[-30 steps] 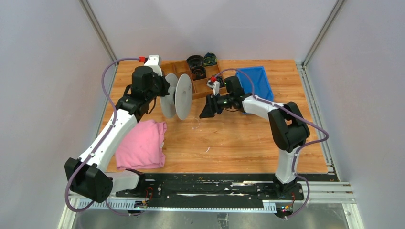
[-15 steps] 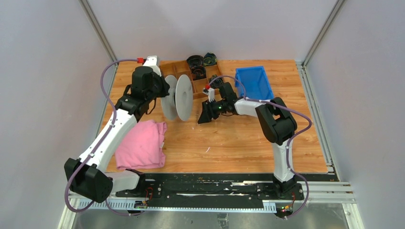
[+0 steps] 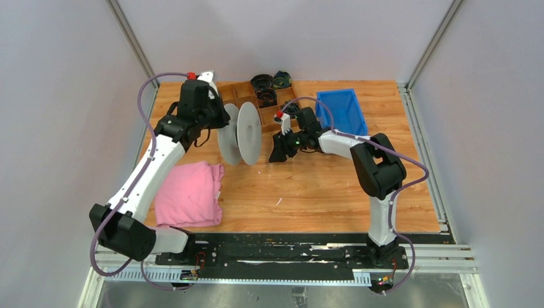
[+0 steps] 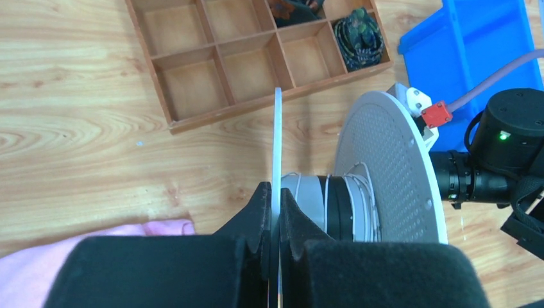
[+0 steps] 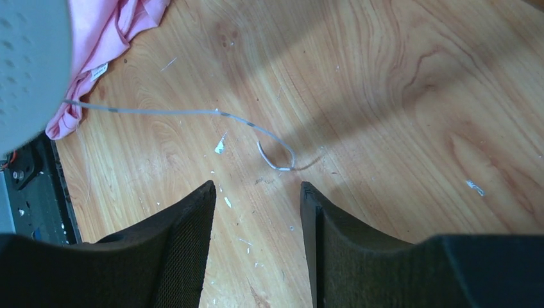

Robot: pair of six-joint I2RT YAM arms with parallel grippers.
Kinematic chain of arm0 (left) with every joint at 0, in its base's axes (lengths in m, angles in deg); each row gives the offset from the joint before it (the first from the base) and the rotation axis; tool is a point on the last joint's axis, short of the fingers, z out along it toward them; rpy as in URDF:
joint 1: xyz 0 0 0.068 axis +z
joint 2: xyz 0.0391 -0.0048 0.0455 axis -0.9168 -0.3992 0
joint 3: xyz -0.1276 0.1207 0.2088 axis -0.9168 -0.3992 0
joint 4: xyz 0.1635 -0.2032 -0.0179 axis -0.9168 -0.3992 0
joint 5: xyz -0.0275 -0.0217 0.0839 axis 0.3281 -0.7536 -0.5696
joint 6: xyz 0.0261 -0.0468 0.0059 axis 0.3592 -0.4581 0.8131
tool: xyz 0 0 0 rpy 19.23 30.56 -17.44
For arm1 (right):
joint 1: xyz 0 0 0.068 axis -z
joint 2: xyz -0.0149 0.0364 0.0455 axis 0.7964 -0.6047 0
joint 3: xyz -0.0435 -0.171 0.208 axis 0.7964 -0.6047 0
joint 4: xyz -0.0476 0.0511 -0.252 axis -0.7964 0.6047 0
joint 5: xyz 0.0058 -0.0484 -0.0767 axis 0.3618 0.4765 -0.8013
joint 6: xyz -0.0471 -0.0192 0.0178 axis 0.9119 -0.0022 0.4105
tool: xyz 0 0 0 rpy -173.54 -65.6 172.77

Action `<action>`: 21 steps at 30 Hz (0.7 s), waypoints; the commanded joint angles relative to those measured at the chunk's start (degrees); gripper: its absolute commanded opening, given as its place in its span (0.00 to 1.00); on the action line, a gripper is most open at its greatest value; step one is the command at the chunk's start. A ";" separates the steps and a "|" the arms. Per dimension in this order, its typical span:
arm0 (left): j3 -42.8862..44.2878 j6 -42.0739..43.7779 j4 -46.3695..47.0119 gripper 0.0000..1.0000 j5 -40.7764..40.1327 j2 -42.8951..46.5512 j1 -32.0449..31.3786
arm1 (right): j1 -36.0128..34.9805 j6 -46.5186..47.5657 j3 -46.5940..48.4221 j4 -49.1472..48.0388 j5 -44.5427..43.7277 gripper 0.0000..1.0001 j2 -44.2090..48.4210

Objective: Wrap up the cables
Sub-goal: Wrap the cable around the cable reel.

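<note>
Step in hand: winding, at the stage of picking up the free end. The left gripper [image 4: 274, 192] is pressed together on the thin edge of the spool's [image 4: 391, 167] near flange, holding the spool up clear of the desk, centre of the left wrist view. A few turns of the cable [image 5: 192, 112] lie on the hub [image 4: 321, 205] between the two flanges. The rest runs off the spool at the upper left of the right wrist view, crosses the desk [image 5: 417, 128] and ends in a small loop at frame centre.

The right gripper [image 5: 256, 186] stands spread with nothing between its jaws. It sits low in the frame, just short of the loop.

Judgement on the next move: the right gripper must come forward onto the loop, close on that very thin wire without slipping, then carry it round the hub while the left grip holds the spool steady.

Not determinable:
- The point where the tail leaves the hub, which is masked by the blurred flange.
- The number of turns wound.
- The cable in the overhead view, where it is too fine to trace.
</note>
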 commanded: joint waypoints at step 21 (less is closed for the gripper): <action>1.15 -5.86 -4.10 0.00 7.43 -1.39 0.83 | -0.91 6.83 1.03 -0.60 -9.35 0.51 -2.05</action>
